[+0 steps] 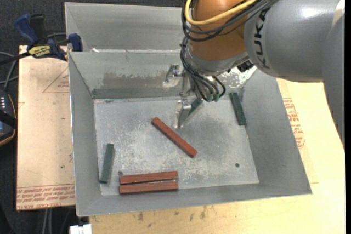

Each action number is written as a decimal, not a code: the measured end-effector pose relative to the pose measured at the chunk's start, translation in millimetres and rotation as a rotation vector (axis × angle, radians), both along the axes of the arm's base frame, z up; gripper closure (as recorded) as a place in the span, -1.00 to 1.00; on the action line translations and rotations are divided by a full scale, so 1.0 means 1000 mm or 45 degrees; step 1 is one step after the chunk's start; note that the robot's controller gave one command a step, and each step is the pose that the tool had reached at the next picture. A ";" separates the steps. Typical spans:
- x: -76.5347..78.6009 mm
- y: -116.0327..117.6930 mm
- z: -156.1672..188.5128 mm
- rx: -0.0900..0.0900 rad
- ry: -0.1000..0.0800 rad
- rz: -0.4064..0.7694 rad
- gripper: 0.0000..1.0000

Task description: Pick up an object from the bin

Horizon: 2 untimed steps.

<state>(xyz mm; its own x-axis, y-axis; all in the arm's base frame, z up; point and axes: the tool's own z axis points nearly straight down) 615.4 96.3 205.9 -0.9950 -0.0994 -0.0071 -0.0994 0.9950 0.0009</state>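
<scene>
Gripper (181, 120) low over the bin floor, under the arm's orange wrist cover (219, 8) with its yellow cable. Whether the gripper is open or closed cannot be told, and a green bar shows at its fingers. Its tip stands just beside the upper half of the slanted red bar (174, 137), which lies flat and runs from the gripper's left down to its lower right. Whether tip and bar touch cannot be told.

To the gripper's right, near it but apart, another green bar (237, 108) lies almost upright in the view against the foot of the bin wall. Well below the gripper, by the front wall, the red pair (148, 182) lies flat, two bars side by side and touching along their length. Left of that pair, well apart from the gripper, a third green bar (106, 163) lies lengthwise. All rest on the floor of the grey bin (82, 118).
</scene>
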 end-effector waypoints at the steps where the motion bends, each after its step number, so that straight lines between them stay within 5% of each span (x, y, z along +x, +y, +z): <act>1: 0.009 0.001 -0.067 0.000 0.001 0.133 -1.00; 2: -0.008 -0.007 -0.093 -0.001 0.019 0.085 -1.00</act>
<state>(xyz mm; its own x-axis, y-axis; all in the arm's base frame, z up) 607.0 89.4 112.4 -0.9861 -0.1657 0.0075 -0.1657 0.9862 0.0019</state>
